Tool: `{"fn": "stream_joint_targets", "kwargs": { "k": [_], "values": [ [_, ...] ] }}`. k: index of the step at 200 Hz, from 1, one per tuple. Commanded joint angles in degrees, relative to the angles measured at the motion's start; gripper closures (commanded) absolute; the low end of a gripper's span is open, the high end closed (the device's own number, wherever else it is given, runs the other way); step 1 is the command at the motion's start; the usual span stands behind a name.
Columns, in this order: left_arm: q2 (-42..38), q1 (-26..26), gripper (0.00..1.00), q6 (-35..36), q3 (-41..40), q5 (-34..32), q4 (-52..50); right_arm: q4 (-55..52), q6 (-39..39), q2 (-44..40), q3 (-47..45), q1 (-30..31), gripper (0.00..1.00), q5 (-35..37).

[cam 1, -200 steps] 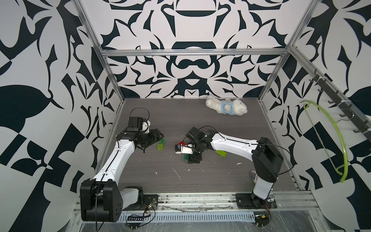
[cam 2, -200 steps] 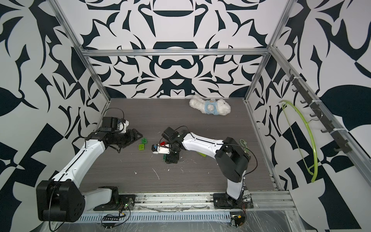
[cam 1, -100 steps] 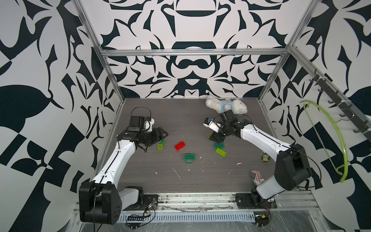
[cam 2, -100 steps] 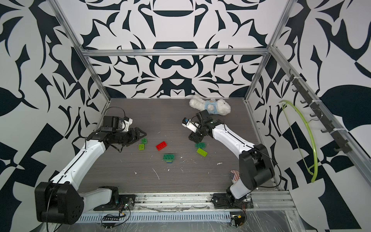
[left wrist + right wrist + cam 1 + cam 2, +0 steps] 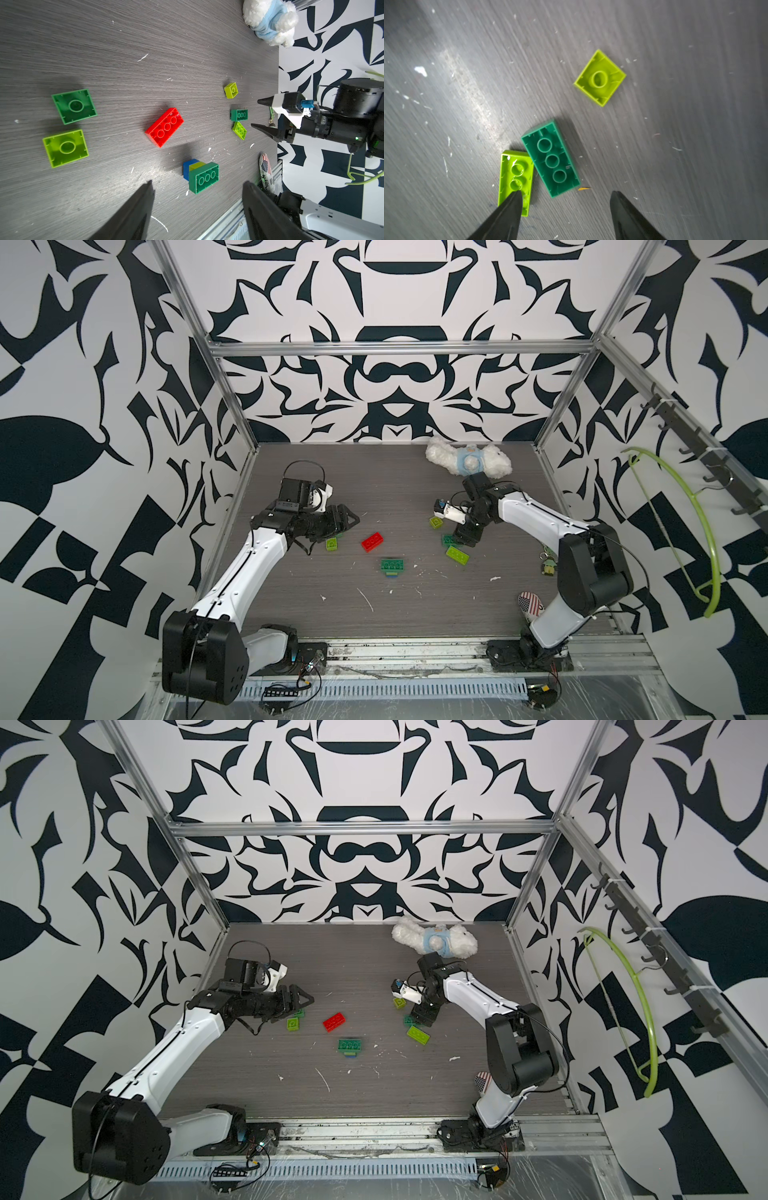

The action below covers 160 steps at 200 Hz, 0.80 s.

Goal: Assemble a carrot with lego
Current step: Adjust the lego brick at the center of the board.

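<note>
- The carrot so far is just a short stack point(image 5: 392, 566) of blue, lime and dark green. It sits mid-table, a bit toward the front edge, with the green brick's hollow side facing up.
- The red brick point(image 5: 372, 542) lies near the middle of the table point(image 5: 415, 489).
- A dark green square point(image 5: 74, 106) and a lime square point(image 5: 66, 148) sit toward the left edge.
- A tiny lime brick point(image 5: 600, 78), a dark green oblong point(image 5: 551, 158) and a lime oblong point(image 5: 515, 176) sit toward the right edge.
- The left gripper point(image 5: 348, 520) has its jaws spread with nothing in them, raised up near the left pair.
- The right gripper point(image 5: 256, 113) is spread wide and empty too, hanging over the two oblongs.
- My guess on handling: hard, light, stiff plastic with slick walls. Pinch squarely across the two long walls, because a corner grip probably twists out.
- For the stack, I'd grab the wide green brick, not the blue tip, since a press-fit can pop apart.
</note>
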Motion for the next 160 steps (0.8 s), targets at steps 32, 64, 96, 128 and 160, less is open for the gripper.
{"fn": "stream_joint_targets", "kwargs": {
  "k": [32, 64, 96, 128, 160],
  "values": [
    [1.01, -0.63, 0.25, -0.27, 1.74, 0.59, 0.91, -0.89, -1.96, 3.81, 2.77, 0.13, 0.28, 1.53],
    [0.92, -0.59, 0.25, -0.38, 1.7, 0.23, 1.11, 1.79, -0.31, 5.14, 3.6, 0.06, 0.3, -0.24],
    [0.75, -0.59, 0.25, -0.47, 1.49, 0.11, 1.2, 1.93, 0.97, 6.73, 5.47, -0.65, 0.37, -3.16],
    [0.56, -0.59, 0.25, -0.42, 1.18, -0.11, 1.2, 1.18, 1.75, 8.96, 7.15, -0.87, 0.41, -2.33],
    [0.15, -0.59, 0.25, -0.46, 1.0, -0.29, 1.18, 0.5, 2.96, 9.37, 7.67, -0.83, 0.42, -3.34]
  ]
}}
